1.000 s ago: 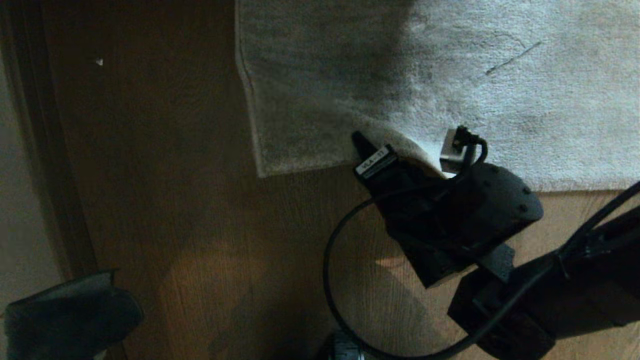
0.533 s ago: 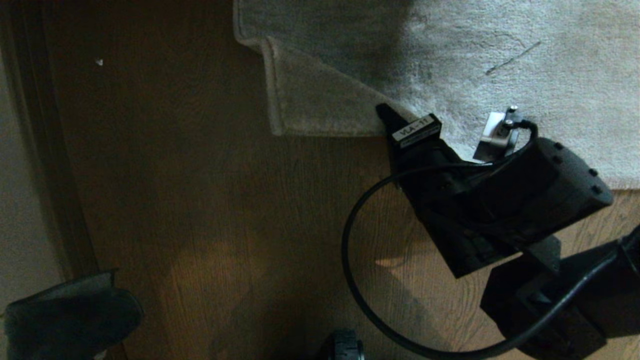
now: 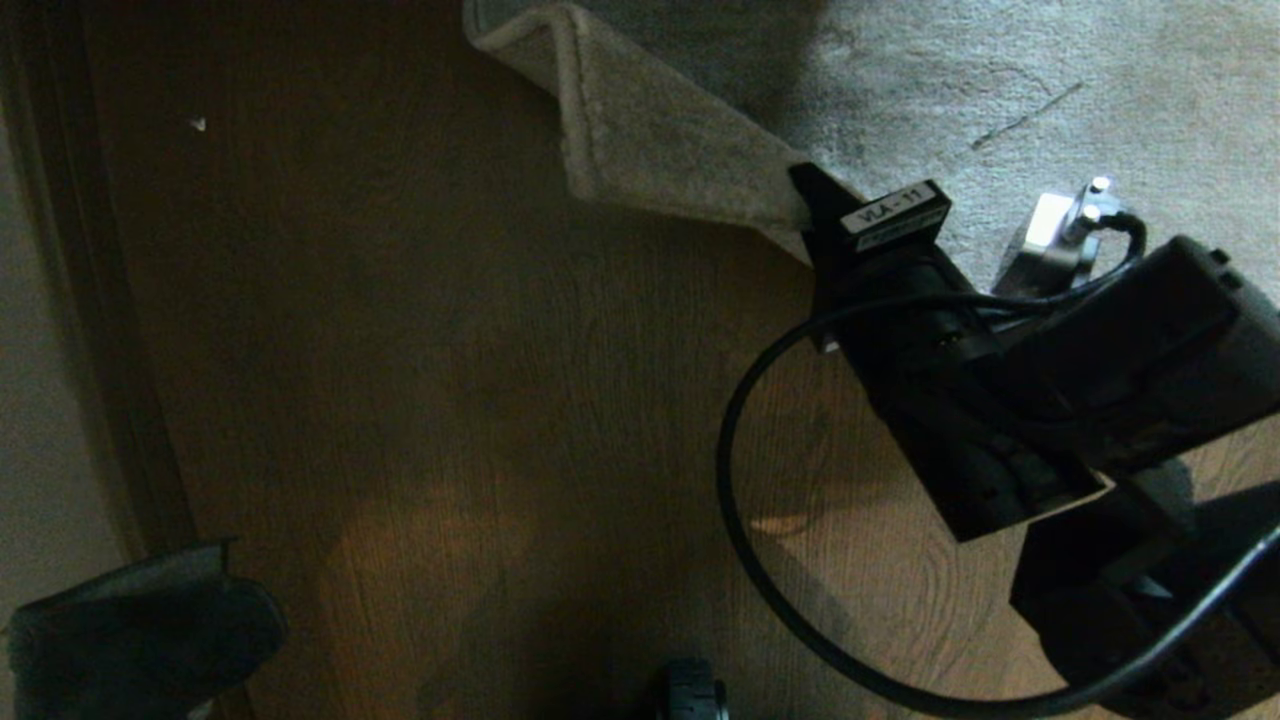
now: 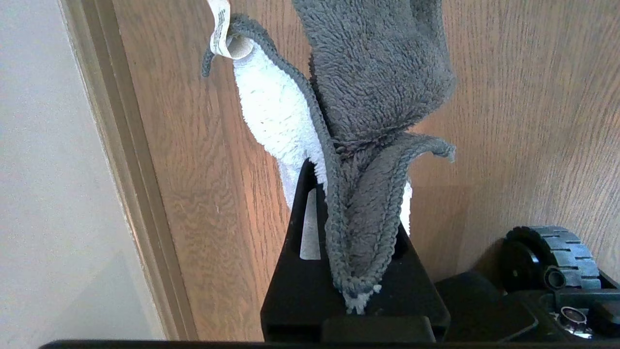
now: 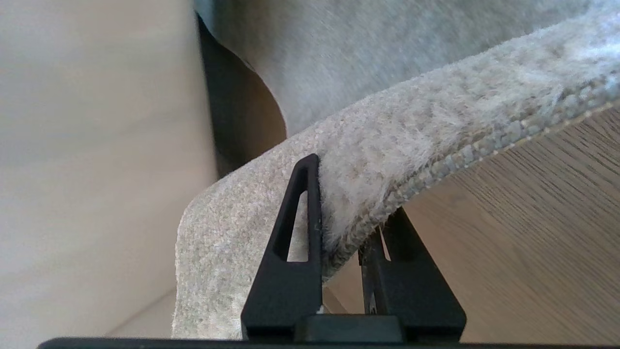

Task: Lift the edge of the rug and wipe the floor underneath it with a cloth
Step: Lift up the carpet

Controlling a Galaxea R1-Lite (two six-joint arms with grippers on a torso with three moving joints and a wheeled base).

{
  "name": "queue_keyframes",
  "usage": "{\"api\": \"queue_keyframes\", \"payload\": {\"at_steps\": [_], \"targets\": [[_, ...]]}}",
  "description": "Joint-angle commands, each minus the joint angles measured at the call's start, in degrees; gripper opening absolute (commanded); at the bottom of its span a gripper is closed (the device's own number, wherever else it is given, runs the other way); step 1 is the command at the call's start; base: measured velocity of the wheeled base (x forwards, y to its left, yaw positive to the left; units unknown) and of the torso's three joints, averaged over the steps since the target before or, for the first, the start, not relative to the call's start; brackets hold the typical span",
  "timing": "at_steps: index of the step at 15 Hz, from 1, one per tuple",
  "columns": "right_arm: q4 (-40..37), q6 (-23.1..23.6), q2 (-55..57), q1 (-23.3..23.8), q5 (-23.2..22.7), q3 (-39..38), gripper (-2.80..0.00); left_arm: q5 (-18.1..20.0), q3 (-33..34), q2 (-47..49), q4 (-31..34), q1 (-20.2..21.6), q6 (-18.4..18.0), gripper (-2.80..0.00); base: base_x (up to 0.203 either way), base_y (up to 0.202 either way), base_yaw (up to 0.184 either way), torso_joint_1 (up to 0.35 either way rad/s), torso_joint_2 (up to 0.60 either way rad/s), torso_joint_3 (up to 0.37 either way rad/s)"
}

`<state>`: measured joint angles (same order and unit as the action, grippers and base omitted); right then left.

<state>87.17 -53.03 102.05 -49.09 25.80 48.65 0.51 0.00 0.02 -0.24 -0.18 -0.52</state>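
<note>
My right gripper (image 3: 812,200) is shut on the rug edge (image 3: 650,150), near the rug's left front corner. The grey-beige corner is lifted off the floor (image 3: 450,400) and folds back over the rug. In the right wrist view the black fingers (image 5: 310,203) pinch the pile and the stitched border of the rug edge (image 5: 436,145), with brown planks of floor (image 5: 533,232) below. My left gripper (image 4: 356,194) is held high on the left, shut on the cloth (image 4: 378,72), a grey and white rag that hangs from it over the floor (image 4: 523,97).
A dark skirting strip (image 3: 110,300) and pale wall (image 3: 40,400) run along the left. A black cable (image 3: 730,520) loops off the right wrist. The base's wheel (image 4: 552,257) sits close to the left gripper. A tiny white speck (image 3: 198,123) lies on the planks.
My right gripper has moved away and to the right with the rug edge in it. The corner has risen and folded back, baring more floor. The left arm has kept still.
</note>
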Motion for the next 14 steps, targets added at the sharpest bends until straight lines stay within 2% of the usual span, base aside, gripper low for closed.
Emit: {"api": "queue_keyframes", "payload": {"at_steps": [1,14], "targets": [[2.78,-0.36,-2.15,-0.03,0.13,-0.05,-2.8,0.01,0.0,-0.02,-0.02,0.01,0.0,-2.8,0.0,0.0,0.0,0.0,0.0,0.0],[2.78,-2.08,-5.91,0.86,-0.13,-0.84,-2.8,0.36,-0.06,-0.02,-0.02,0.01,-0.26,-2.8,0.0,0.0,0.0,0.0,0.0,0.0]]}}
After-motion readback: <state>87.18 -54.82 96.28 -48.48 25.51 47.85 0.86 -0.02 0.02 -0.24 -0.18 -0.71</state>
